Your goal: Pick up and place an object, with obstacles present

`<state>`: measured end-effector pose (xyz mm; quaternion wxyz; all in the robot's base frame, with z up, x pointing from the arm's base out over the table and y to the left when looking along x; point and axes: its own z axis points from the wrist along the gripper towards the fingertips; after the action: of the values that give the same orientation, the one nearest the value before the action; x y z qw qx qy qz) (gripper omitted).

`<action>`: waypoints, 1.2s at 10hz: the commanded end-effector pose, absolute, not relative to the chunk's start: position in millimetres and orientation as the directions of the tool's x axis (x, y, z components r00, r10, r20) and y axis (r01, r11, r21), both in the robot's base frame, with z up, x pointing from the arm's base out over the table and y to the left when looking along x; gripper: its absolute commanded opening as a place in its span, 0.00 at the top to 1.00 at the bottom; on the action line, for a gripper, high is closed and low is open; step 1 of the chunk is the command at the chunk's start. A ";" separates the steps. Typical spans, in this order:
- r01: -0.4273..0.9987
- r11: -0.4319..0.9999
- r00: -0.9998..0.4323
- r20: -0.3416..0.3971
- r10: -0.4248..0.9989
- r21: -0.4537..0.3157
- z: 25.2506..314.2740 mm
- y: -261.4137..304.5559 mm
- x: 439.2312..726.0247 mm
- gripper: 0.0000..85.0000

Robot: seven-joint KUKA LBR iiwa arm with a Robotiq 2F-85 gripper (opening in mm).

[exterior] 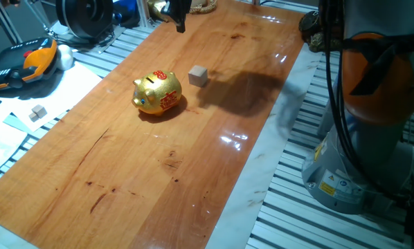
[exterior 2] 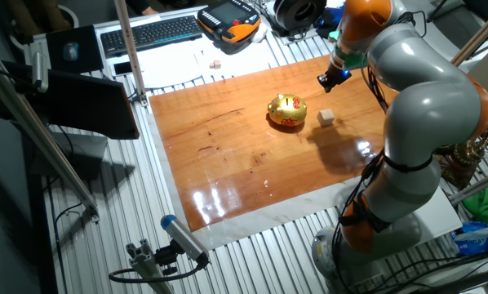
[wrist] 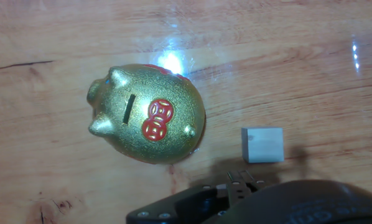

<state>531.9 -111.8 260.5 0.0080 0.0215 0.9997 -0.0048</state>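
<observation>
I hang high over a glossy reddish wooden tabletop (exterior: pixel 193 173), scratched and throwing back ceiling glare. My gripper (exterior: pixel 179 22) carries nothing; my fingers are shut. Below me the pale wooden cube (wrist: pixel 263 145) sits on the boards just beside the gold piggy bank (wrist: pixel 150 113), apart from it. Around the top lie slatted aluminium rails (exterior 2: pixel 252 253), a keyboard (exterior 2: pixel 150 33) and an orange teach pendant (exterior: pixel 34 59).
</observation>
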 end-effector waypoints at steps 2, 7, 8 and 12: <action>0.036 0.999 -0.999 -0.020 0.036 -0.018 261.8 -112.5 530.7 1.00; 0.016 1.000 -1.000 -0.019 0.016 -0.003 263.2 -114.2 530.8 1.00; 0.016 1.000 -1.000 -0.019 0.016 -0.003 263.5 -114.2 530.3 1.00; 0.016 1.000 -1.000 -0.020 0.016 -0.006 263.0 -114.7 531.9 1.00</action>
<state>531.8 -114.8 263.0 0.0101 0.0082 0.9999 -0.0029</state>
